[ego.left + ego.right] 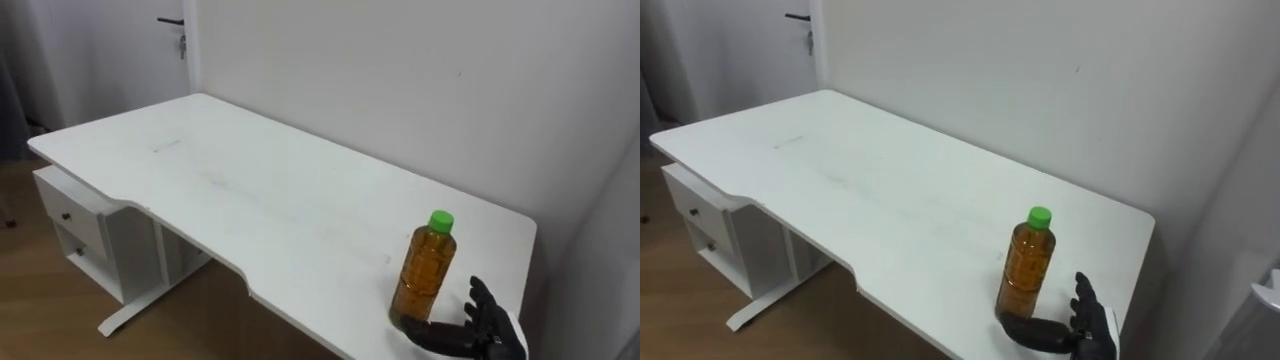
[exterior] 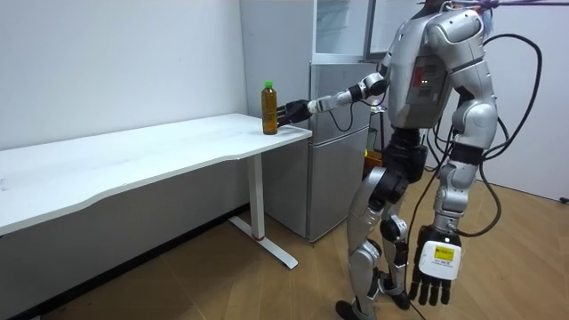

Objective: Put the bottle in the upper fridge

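Right hand (image 1: 489,334), spread wide with the bottle (image 1: 424,275) just beside its palm, should close squarely round it before lifting.

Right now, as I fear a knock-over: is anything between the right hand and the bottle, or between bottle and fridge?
Nothing visible. The open right hand is at the base of the bottle, and the fridge stands just past the end of the table, with no object between.

Table (image 1: 250,190) open left of bottle (image 1: 425,272); wall (image 1: 400,80) behind
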Controlling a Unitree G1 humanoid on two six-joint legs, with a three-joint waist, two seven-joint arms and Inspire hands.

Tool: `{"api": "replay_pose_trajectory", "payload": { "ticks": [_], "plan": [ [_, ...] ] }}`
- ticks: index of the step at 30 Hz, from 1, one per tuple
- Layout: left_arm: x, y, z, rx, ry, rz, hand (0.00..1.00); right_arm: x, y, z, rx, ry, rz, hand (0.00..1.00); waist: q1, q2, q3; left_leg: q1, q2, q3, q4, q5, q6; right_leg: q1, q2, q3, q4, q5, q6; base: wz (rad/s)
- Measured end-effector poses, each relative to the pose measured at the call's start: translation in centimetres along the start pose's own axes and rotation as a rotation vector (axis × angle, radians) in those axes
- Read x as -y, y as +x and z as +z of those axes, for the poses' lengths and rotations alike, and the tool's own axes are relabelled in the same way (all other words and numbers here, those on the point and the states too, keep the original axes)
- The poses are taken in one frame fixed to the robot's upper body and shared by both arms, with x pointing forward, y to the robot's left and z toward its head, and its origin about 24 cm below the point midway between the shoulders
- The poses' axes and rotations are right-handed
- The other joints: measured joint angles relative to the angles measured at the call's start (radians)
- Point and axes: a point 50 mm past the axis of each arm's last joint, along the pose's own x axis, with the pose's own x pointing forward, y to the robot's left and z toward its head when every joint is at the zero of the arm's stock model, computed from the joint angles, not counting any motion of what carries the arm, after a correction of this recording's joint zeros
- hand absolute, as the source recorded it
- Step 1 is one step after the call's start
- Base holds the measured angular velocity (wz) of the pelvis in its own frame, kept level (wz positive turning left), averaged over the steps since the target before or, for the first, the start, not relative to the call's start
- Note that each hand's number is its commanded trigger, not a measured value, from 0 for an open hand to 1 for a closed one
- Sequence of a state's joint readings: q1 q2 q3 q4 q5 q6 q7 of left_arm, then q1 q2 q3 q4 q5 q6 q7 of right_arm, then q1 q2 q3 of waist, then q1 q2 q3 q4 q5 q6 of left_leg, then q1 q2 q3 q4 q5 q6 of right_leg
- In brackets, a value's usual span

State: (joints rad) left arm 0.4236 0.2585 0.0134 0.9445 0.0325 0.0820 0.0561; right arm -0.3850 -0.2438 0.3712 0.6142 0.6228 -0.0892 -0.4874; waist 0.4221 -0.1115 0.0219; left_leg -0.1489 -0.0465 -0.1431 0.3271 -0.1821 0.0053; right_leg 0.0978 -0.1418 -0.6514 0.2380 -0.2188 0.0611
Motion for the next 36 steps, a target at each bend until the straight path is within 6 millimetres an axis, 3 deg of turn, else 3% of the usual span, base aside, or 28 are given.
{"api": "replay_pose_trajectory", "payload": {
  "ticks": [7, 18, 27, 36],
  "plan": [
    [0.0, 0.0, 0.0, 0.0, -0.004, 0.001, 0.0, 0.0, 0.1, 0.4, 0.013, 0.003, -0.031, 0.0, 0.011, -0.009, -0.0053, 0.0, 0.0, -0.005, -0.004, 0.0, 0.0, -0.001, 0.0, -0.003, 0.0, 0.0, 0.0, 0.01],
    [-0.2, 0.0, 0.1, 0.012, -0.004, -0.004, 0.0, -1.0, 0.7, 2.7, 0.088, 0.032, -0.001, 0.0, 0.029, -0.037, -0.0061, 0.004, -0.001, -0.012, -0.006, 0.001, -0.001, 0.005, 0.001, -0.008, -0.002, 0.0, 0.0, 0.01],
    [-0.7, 0.0, 0.2, 0.019, -0.038, 0.003, 0.0, -1.1, 0.6, 3.2, 0.108, 0.036, 0.023, 0.0, 0.033, -0.03, -0.0008, 0.003, -0.001, -0.013, 0.0, 0.003, -0.003, 0.01, 0.002, -0.008, -0.002, 0.0, 0.0, 0.0],
    [-0.8, 0.0, 0.3, 0.023, -0.036, 0.004, 0.0, -1.1, 0.6, 3.4, 0.112, 0.036, 0.02, 0.0, 0.044, -0.031, -0.0011, 0.0, -0.003, -0.02, -0.001, 0.003, -0.003, 0.008, 0.003, -0.01, -0.003, 0.0, 0.0, 0.01]
  ]
}}
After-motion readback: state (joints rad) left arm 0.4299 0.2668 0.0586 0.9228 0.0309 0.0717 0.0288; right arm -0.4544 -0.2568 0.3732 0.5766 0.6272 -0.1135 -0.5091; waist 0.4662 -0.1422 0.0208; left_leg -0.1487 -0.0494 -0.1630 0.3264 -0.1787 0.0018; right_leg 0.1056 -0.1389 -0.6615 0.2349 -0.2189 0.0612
